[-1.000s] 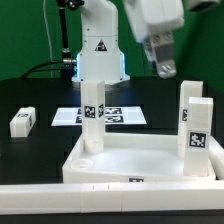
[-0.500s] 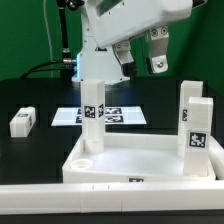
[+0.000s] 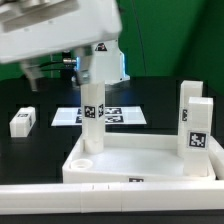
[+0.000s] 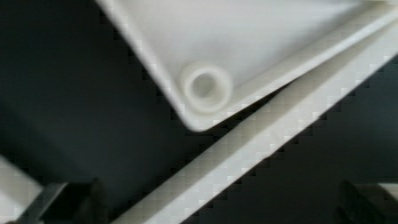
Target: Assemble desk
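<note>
The white desk tabletop (image 3: 150, 160) is lying just behind the white rail, three legs standing in it, a fourth leg (image 3: 23, 122) lying beyond on the black table (image 3: 40, 100), the marker board (image 3: 115, 117) behind; the gripper (image 3: 28, 72) is hovering overhead, jaws apart, holding nothing.

Arm (image 3: 55, 28) motion-blurred, cropped at top edge; tool perhaps behind it, unseen.
</note>
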You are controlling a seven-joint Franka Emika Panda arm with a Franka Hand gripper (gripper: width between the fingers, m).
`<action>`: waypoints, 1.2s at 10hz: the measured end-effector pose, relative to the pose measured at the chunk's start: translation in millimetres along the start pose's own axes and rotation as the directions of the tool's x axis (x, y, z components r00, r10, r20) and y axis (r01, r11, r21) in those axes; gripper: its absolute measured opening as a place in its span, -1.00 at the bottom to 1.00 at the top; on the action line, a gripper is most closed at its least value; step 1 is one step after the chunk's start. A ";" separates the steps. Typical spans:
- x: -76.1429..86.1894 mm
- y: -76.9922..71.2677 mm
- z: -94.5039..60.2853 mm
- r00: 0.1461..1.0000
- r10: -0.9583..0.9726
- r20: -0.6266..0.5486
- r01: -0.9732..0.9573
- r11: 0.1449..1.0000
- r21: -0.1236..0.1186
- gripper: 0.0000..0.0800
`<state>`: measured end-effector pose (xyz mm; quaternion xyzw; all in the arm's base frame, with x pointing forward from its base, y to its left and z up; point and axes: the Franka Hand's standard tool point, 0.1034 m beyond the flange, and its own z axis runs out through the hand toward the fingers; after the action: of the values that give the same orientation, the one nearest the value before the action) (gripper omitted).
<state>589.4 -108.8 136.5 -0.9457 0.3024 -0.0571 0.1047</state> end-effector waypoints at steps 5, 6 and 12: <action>-0.9 4.3 2.8 0.937 -0.350 0.010 0.350 0.937 -0.011 0.62; -0.8 31.6 11.1 0.901 -0.432 0.049 0.434 0.900 -0.047 0.62; -10.1 86.9 20.4 0.861 -0.455 0.229 0.485 0.869 -0.099 0.62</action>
<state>536.0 -168.6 96.0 -0.9969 0.0536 0.0369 0.0444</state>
